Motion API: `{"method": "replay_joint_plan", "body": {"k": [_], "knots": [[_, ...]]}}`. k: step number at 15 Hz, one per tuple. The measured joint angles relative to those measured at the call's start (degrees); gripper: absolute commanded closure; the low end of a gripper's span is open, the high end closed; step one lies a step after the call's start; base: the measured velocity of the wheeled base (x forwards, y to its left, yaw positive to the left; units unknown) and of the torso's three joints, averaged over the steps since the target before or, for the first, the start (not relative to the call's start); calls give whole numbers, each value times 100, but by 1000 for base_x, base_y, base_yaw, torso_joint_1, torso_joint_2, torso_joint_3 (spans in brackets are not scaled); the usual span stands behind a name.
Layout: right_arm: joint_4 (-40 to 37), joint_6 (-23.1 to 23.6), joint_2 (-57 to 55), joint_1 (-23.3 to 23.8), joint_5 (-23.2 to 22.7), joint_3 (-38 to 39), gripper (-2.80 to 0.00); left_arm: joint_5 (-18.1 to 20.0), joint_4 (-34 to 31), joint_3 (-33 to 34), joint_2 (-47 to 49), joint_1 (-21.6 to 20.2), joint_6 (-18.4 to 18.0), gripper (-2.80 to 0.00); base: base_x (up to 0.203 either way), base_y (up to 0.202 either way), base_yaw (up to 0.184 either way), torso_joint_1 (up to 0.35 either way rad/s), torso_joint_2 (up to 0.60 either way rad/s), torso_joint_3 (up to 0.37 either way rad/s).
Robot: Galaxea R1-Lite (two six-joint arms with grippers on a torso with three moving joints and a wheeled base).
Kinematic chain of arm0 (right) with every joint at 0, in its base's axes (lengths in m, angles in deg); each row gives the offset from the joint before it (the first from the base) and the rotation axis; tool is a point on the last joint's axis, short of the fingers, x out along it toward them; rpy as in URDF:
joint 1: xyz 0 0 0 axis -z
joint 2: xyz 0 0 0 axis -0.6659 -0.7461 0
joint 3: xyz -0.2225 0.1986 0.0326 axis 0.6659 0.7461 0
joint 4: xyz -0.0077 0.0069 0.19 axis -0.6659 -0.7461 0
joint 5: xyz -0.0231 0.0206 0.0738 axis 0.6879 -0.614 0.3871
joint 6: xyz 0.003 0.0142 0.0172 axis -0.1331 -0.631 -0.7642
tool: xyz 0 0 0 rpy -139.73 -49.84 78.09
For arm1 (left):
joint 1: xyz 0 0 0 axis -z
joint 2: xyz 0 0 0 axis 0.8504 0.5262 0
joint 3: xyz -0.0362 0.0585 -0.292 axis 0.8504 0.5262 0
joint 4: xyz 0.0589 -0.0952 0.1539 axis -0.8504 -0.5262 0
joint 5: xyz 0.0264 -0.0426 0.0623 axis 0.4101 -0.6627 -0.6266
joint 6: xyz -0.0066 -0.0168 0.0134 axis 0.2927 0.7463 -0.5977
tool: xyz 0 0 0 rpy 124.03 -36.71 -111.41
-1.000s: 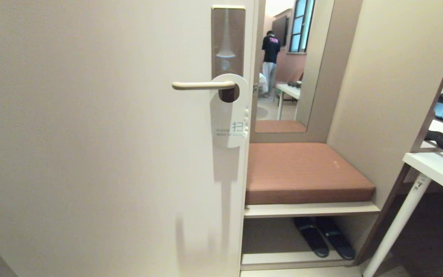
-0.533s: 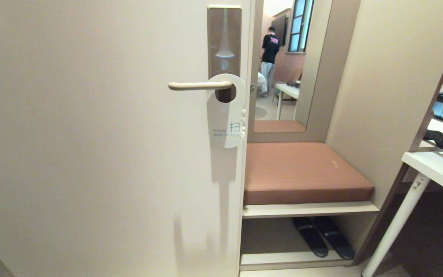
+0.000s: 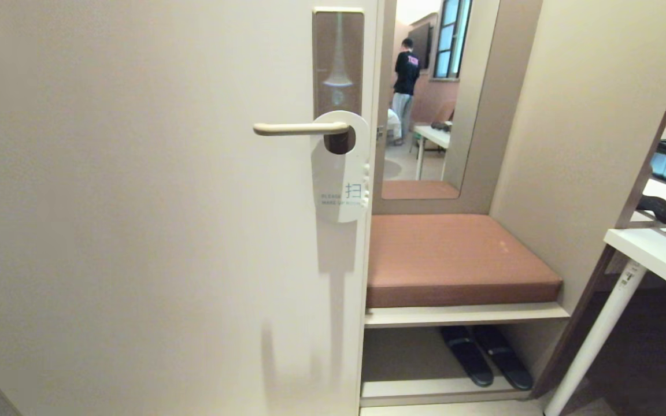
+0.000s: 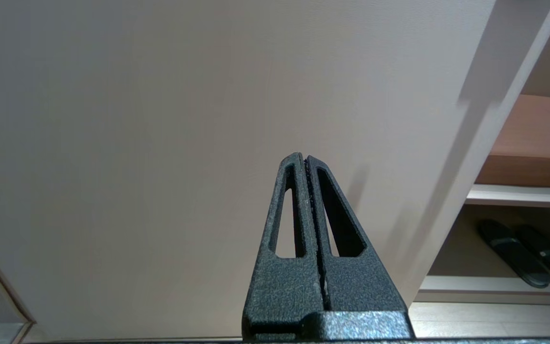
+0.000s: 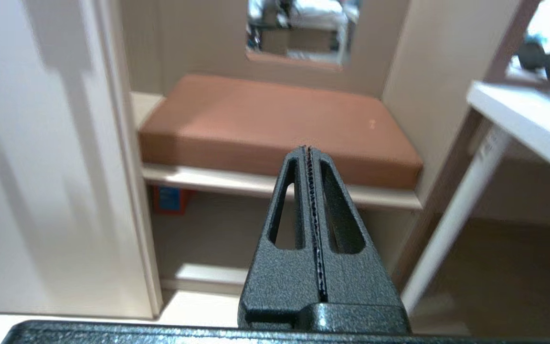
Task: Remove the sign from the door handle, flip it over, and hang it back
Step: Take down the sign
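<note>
The sign (image 3: 340,185) hangs white face out on the door handle (image 3: 295,128), a beige lever on a brown plate (image 3: 337,58) near the cream door's right edge. Neither arm shows in the head view. My left gripper (image 4: 303,157) is shut and empty, low down, pointing at the bare door panel. My right gripper (image 5: 307,149) is shut and empty too, low down, pointing at the brown bench cushion (image 5: 275,119) beside the door's edge. Neither wrist view shows the sign or the handle.
Right of the door stands a niche with a brown cushioned bench (image 3: 454,257), dark slippers (image 3: 483,355) on the shelf under it and a mirror (image 3: 425,98) above that reflects a person. A white table (image 3: 651,248) with a slanted leg stands at the far right.
The whole head view has shifted slightly left since one second ago, so the camera moved; the sign and handle keep their place on the door. No change in the last half second.
</note>
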Motion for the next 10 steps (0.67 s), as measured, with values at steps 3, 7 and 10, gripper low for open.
{"method": "replay_joint_plan", "body": {"k": [3, 7, 10], "knots": [[-110, 0, -27, 0, -259, -373, 0, 0, 0, 0, 0, 0, -2, 0, 0, 0, 0, 0, 0, 0], [-115, -20, -702, -24, -255, -1075, 0, 2, 0, 0, 0, 2, -2, 0, 0, 0, 0, 0, 0, 0], [275, -51, -1917, -44, -202, -1699, 0, 0, -1, 0, 0, 2, 0, 0, 0, 0, 0, 0, 0, 0]]}}
